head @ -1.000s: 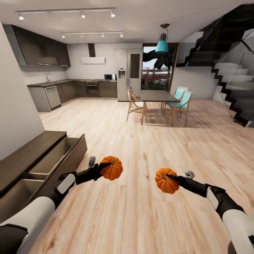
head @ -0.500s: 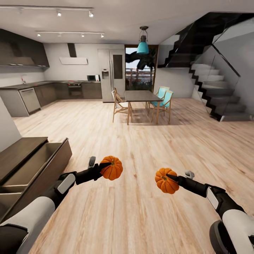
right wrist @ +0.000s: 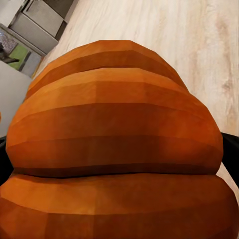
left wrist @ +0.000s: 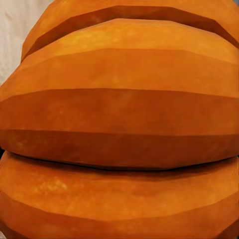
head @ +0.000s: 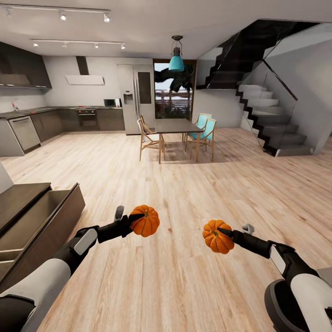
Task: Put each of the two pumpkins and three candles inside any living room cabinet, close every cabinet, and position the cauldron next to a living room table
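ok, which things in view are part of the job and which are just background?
Job:
- pumpkin in left hand
- pumpkin in right hand
- left hand
- right hand
- cabinet with open drawers

Background:
- dining table
- chairs
- fridge
- staircase
- pendant lamp

White forearms, black wrists with grey panels, black hands

Pale wood floor (head: 184, 193) runs back to a dark dining table (head: 177, 126) with teal chairs (head: 205, 129) — teal lamp (head: 176, 62) above, staircase (head: 272, 120) at right, fridge (head: 136, 98) behind.
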Robot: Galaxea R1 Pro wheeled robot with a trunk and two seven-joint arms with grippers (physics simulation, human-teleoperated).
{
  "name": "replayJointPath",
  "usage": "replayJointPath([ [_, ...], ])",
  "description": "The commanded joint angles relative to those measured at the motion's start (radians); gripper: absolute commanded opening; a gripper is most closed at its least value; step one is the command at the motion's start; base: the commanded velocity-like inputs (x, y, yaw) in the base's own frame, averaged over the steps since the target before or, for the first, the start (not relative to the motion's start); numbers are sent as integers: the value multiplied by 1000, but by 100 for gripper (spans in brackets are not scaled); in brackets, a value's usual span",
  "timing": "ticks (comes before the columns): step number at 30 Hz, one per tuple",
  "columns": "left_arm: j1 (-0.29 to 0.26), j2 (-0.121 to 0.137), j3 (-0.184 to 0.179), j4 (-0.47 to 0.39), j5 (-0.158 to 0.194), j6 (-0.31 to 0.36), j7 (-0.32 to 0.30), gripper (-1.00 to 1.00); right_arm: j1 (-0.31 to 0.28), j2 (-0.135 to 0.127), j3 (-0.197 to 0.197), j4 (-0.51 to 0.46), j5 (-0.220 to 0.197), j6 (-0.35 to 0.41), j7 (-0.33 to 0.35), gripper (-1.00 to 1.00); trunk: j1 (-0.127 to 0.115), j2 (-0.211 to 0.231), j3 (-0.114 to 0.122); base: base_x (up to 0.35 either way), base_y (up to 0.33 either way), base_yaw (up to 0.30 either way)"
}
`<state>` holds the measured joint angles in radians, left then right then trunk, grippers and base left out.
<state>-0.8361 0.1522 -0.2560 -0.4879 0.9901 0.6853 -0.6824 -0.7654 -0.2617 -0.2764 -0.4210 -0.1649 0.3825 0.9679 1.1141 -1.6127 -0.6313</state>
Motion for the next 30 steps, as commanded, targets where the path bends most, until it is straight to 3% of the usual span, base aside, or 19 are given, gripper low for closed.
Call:
replayJointPath([
  [1, 3, 0, 1, 0, 1, 0, 0, -100, 1, -1, -1, 1, 0, 1, -1, -100, 0, 0, 0, 0, 0, 0],
  [30, 14, 1, 1, 0, 1, 0, 0, -100, 12, -1, 0, -13, 7, -1, -2, -100, 0, 0, -40, 0, 0, 0],
])
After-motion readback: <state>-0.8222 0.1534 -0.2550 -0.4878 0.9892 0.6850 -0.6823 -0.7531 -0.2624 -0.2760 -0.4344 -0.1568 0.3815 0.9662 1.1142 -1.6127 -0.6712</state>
